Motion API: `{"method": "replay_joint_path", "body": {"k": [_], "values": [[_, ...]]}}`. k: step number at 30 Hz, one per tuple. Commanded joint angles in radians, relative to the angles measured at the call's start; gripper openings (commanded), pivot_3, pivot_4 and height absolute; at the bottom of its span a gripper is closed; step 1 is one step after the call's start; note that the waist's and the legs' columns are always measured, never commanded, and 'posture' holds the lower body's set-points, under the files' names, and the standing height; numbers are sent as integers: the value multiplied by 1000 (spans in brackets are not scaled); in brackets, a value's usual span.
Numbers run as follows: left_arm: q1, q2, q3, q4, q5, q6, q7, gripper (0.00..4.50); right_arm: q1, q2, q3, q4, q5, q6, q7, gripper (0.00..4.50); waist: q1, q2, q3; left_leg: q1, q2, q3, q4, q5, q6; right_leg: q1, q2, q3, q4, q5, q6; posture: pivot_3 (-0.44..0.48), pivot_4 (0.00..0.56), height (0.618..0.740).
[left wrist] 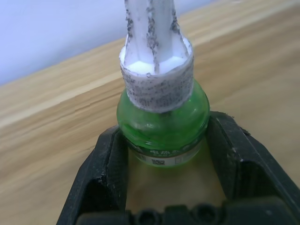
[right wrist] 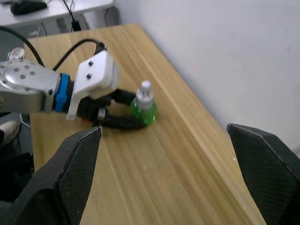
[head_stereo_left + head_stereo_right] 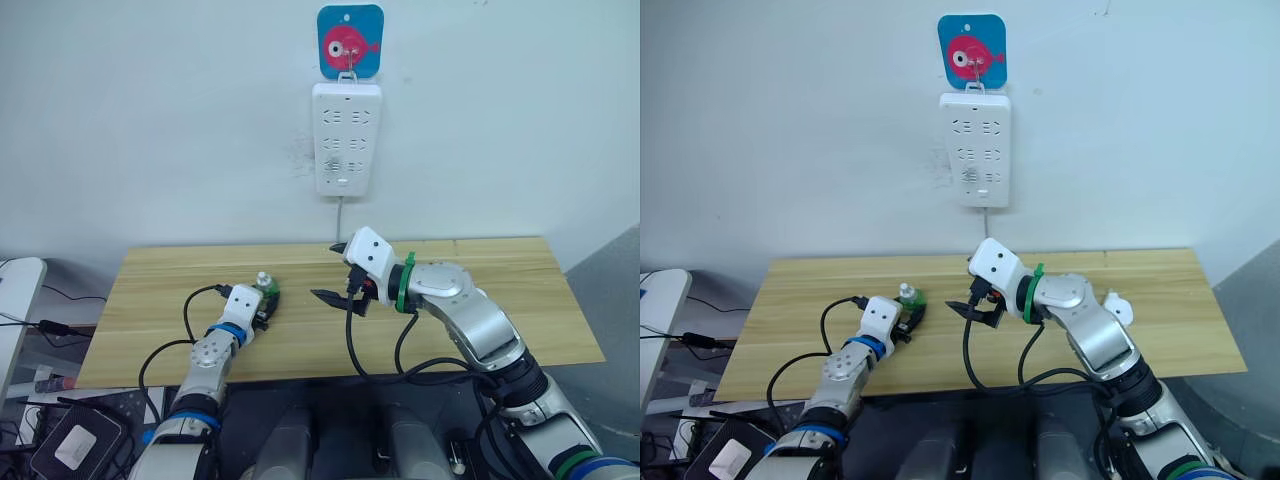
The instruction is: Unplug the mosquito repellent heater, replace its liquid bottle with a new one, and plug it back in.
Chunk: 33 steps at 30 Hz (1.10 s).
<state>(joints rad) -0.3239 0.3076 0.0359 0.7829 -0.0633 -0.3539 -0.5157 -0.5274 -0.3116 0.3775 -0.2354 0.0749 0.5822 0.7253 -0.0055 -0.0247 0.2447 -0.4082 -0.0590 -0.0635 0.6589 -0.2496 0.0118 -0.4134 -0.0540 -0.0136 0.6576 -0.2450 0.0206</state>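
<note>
A green liquid bottle [image 1: 161,119] with a white cap and wick stands upright on the wooden table [image 3: 150,290], left of centre. My left gripper [image 3: 268,303] lies low on the table, and its two black fingers [image 1: 105,164] press against both sides of the bottle's green body. My right gripper [image 3: 328,272] hovers over the table's middle, pointing toward the bottle [image 2: 143,105], open with nothing between its fingers. A small white rounded unit, which looks like the mosquito repellent heater [image 3: 1118,305], lies on the table behind my right forearm.
A tall white power strip [image 3: 346,138] hangs on the wall from a blue fish-print hook [image 3: 350,40], and its cord drops behind the table. Black cables [image 3: 355,350] loop from my grippers back along my arms. Clutter and wires sit on the floor at the left.
</note>
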Motion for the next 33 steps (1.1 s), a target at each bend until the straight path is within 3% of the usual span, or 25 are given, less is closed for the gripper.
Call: {"method": "replay_joint_path", "body": {"k": [1, 4, 9, 13, 19, 22, 29, 30, 33], "values": [[57, 74, -74, -316, -77, 153, -238, 2205, 16, -39, -31, -4, 42, -58, 61, 4500, 2, 0, 0, -2, 0, 0, 0, 0, 0, -2, 0, 0, 0, 0, 0, 34, 245, 740], [70, 147, -127, -505, -126, 285, -394, 2205, 19, -89, -33, 17, 63, -93, 125, 4500, 5, 0, 0, -8, 0, -1, 1, 0, 0, -7, 0, 0, 0, 0, -1, 43, 231, 740], [30, 230, -198, -653, -181, 428, -584, 2205, 16, -117, -40, 32, 111, -92, 190, 4500, 5, 1, 0, -9, 0, -1, 1, 0, 0, -7, 0, 0, 0, 0, -1, 39, 204, 740], [-35, 234, -224, -613, -177, 419, -662, 2205, 24, -106, -38, 29, 133, -97, 205, 4500, 6, 1, -1, -9, 0, -1, 1, 0, 0, -7, 0, -1, 0, 0, -1, 23, 187, 740], [-86, 202, -237, -565, -162, 406, -676, 2205, 37, -79, -27, 51, 114, -127, 183, 4500, 4, 1, -2, -9, -1, 0, 2, 2, -4, -7, 0, 0, 1, 0, -1, 2, 174, 740], [-92, 190, -236, -564, -163, 410, -681, 2205, 37, -70, -26, 63, 110, -139, 185, 3884, 4, 1, -2, -9, -1, 0, 2, 4, -6, -7, 0, 0, 1, 1, -1, -5, 171, 740], [-62, 191, -246, -589, -162, 407, -687, 2205, 44, -74, -16, 69, 120, -148, 217, 1288, 3, 1, -2, -8, -1, 0, 3, 4, -7, -8, 1, 0, 4, 1, -1, 5, 175, 740], [-56, 192, -247, -596, -162, 408, -687, 2205, 45, -76, -13, 71, 119, -149, 223, 1091, 3, 1, -2, -8, -1, 0, 3, 4, -7, -8, 1, 0, 4, 1, -1, 9, 176, 740], [-37, 197, -253, -619, -163, 408, -693, 2205, 41, -88, 1, 83, 116, -163, 258, 1080, 3, 1, -2, -8, -1, 0, 3, 4, -7, -8, 1, 0, 5, 1, -1, 19, 176, 740]]}}
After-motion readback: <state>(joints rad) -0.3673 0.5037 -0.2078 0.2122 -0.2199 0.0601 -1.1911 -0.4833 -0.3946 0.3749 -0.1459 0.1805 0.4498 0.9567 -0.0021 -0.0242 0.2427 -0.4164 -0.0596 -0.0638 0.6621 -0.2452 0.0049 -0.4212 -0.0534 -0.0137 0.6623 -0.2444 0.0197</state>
